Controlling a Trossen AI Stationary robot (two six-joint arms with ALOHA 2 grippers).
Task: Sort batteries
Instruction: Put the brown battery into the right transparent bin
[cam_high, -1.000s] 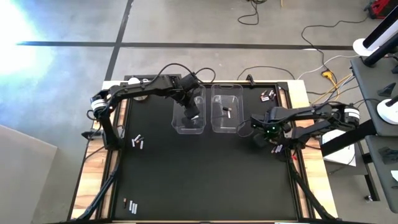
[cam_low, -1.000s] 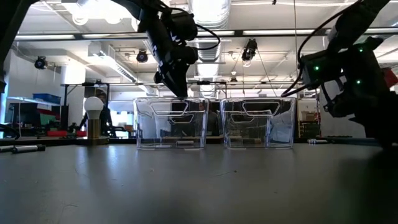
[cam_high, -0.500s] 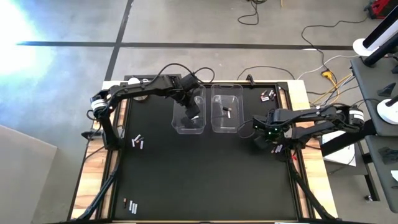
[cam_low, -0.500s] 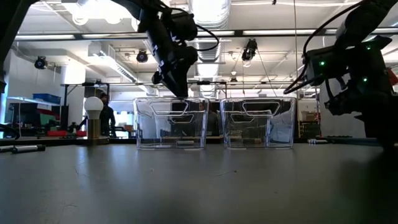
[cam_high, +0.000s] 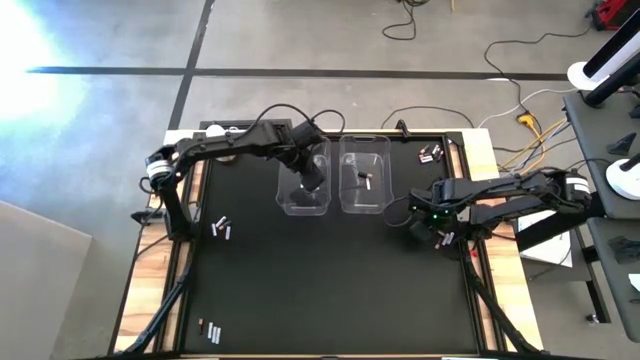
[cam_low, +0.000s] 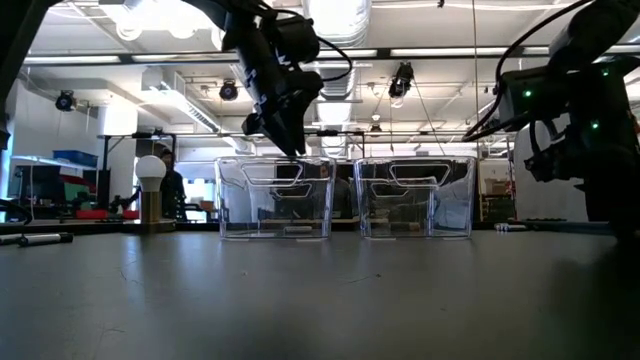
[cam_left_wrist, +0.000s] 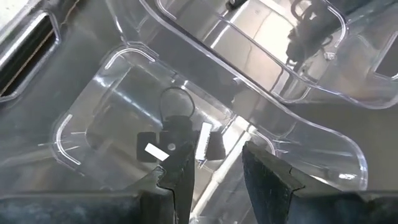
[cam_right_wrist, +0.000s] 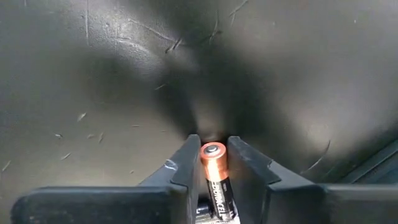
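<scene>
You can see a battery (cam_right_wrist: 213, 177) standing up between the two dark fingers of the right gripper (cam_right_wrist: 213, 163). The battery has a copper-orange top end with a round silvery cap, and its body below is dark. The fingers press on it from both sides, so the right gripper has closed on the battery and holds it. It is just above the black table (cam_high: 330, 290), near the table's right edge, and you can spot the right gripper (cam_high: 418, 221) there from above too. A few more batteries (cam_high: 445, 239) lie on the table just beside it. Other batteries (cam_high: 431, 153) lie near the far right corner, some (cam_high: 222, 228) near the left side, and some (cam_high: 210, 330) near the front left corner. They look like tiny sticks, some white and some dark. Two clear bins stand side by side at the far part of the table. The right bin (cam_high: 364, 175) has a small white battery and a dark one inside. The left bin (cam_high: 304, 180) has two white batteries (cam_left_wrist: 203, 140) lying on its floor. The left gripper (cam_left_wrist: 214, 174) hangs over the left bin with its fingers partly apart, and they hold nothing. In the low view the left gripper (cam_low: 292, 148) points down at the top rim of that bin. A white light bulb on a metal base stands off to the left of the bins.
</scene>
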